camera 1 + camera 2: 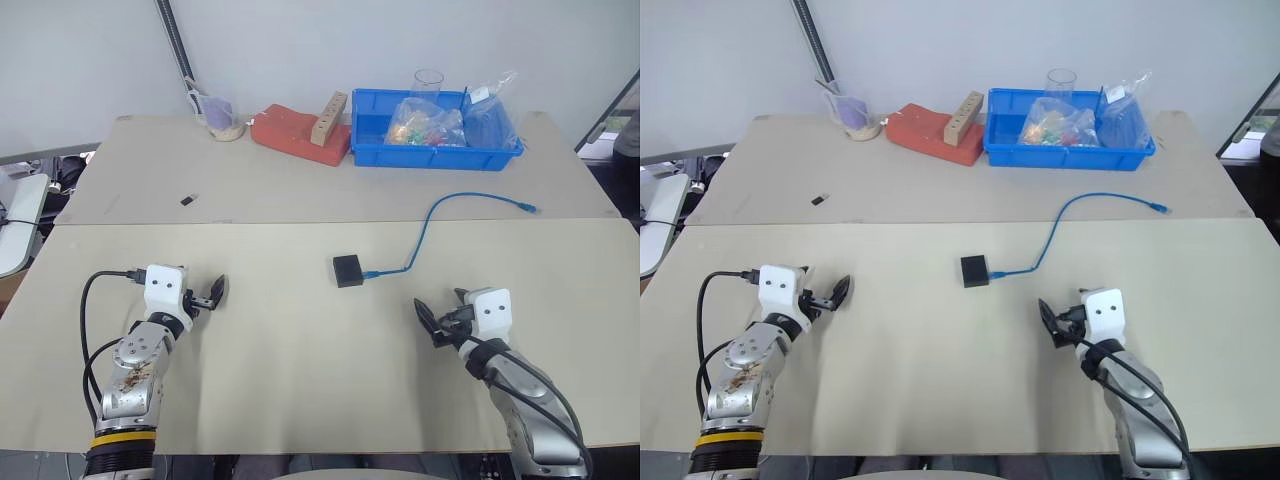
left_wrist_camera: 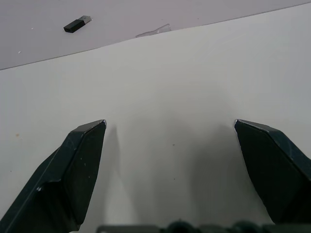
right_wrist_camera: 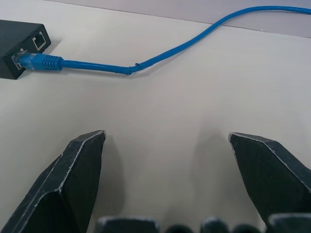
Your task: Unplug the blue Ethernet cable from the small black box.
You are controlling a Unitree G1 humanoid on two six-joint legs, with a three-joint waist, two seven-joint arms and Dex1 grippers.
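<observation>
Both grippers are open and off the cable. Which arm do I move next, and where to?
Probably the right gripper: ease it forward toward the plug end of the blue Ethernet cable, still seated in the small black box. It is open, empty, and nearer than the left gripper.

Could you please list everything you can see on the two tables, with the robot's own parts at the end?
small black box: one, black, middle of the near table.
blue Ethernet cable: one, bright blue, plugged into the box, curving away onto the far table, free end loose.
tiny dark oblong bit: one, dark, far table, left side.
bin: one, blue, far table's back edge, holding clear bags.
clear cup: one, in the back of the bin.
red block: one, left of the bin, with a wooden strip on it.
clear beaker: one, far left back.
left end effector: black fingers, open, empty.
right end effector: black fingers, open, empty.
</observation>
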